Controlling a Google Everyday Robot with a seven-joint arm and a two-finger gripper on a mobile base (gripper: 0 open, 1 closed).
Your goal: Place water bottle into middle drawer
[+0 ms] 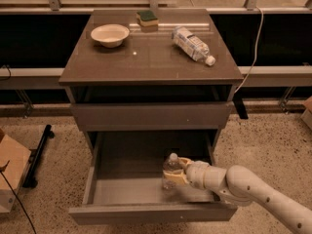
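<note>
The water bottle (170, 168), clear with a white cap, stands upright inside the open middle drawer (122, 191), toward its right side. My gripper (175, 174) reaches in from the right over the drawer's front corner and is shut on the bottle's body. The bottle's middle is hidden behind my fingers (171, 178) and its base is at or near the pale drawer floor; I cannot tell whether it touches.
On the cabinet top (146, 62) are a white bowl (109, 34), a green-and-yellow sponge (147, 18) and a stubbier bottle (192, 44) lying on its side. A flat closed drawer front (151, 116) is above the open drawer. A cardboard box (10, 172) stands on the floor at the left.
</note>
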